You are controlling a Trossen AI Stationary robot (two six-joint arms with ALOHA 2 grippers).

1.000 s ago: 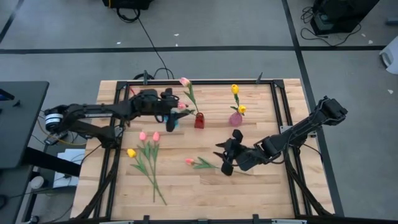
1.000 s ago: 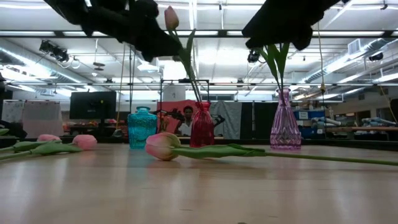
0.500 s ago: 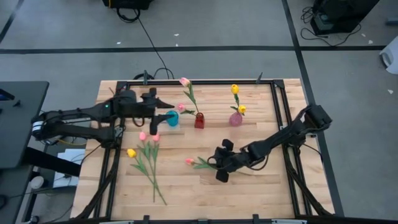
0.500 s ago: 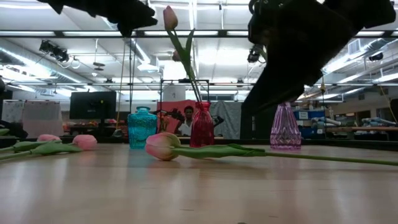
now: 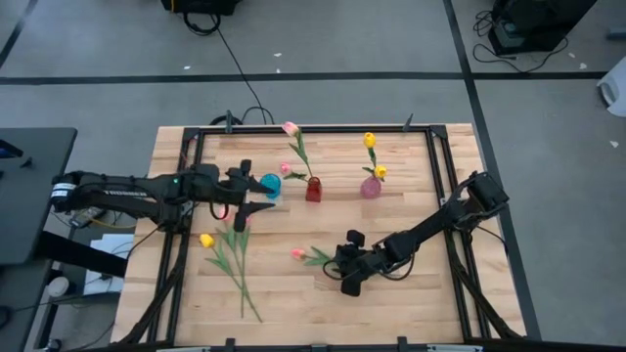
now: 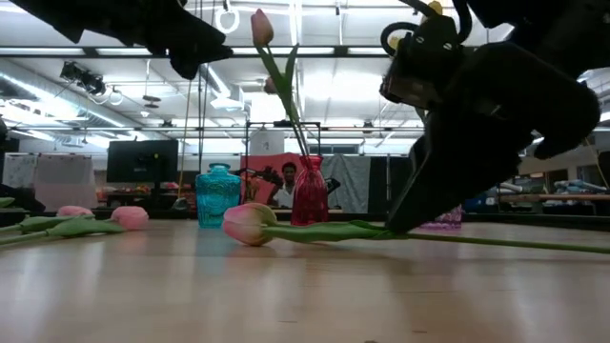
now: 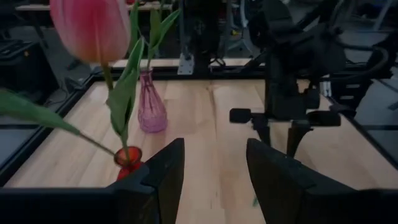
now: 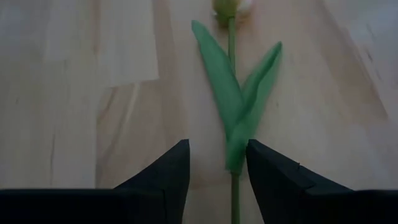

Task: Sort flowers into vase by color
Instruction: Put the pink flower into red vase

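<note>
One pink tulip (image 5: pixel 311 256) lies flat on the table, bud toward the left edge. My right gripper (image 5: pixel 348 265) is open and low over its stem, just behind the leaves (image 8: pixel 239 99), with the stem (image 8: pixel 235 193) between the fingers. My left gripper (image 5: pixel 256 193) is open and hangs in the air beside the teal vase (image 5: pixel 271 185). Two pink tulips (image 5: pixel 290 128) stand by their stems in the red vase (image 5: pixel 313 189). Two yellow ones (image 5: pixel 370 140) stand in the pink vase (image 5: pixel 371 186). A yellow tulip (image 5: pixel 206 240) and two pink ones (image 5: pixel 225 213) lie near the left edge. My right gripper comes at the lying tulip from above, fingers slanting down and set across the stem (image 6: pixel 419 233), one on each side. The tulip lies flat on the table. Whether a finger (image 8: pixel 267 177) touches the stem, I cannot tell.
The three vases stand in a row across the middle of the table. A black metal frame (image 5: pixel 438 176) rims the tabletop. The stems of the lying tulips (image 5: pixel 241 279) run toward the near edge. Bare wood lies at the near right (image 5: pixel 411 303).
My left gripper has drawn back from the red vase toward the table's left and near edges, passing the teal vase. My right gripper has moved toward the near edge and come down over the lying pink tulip's stem. The tulip has stayed where it was.
</note>
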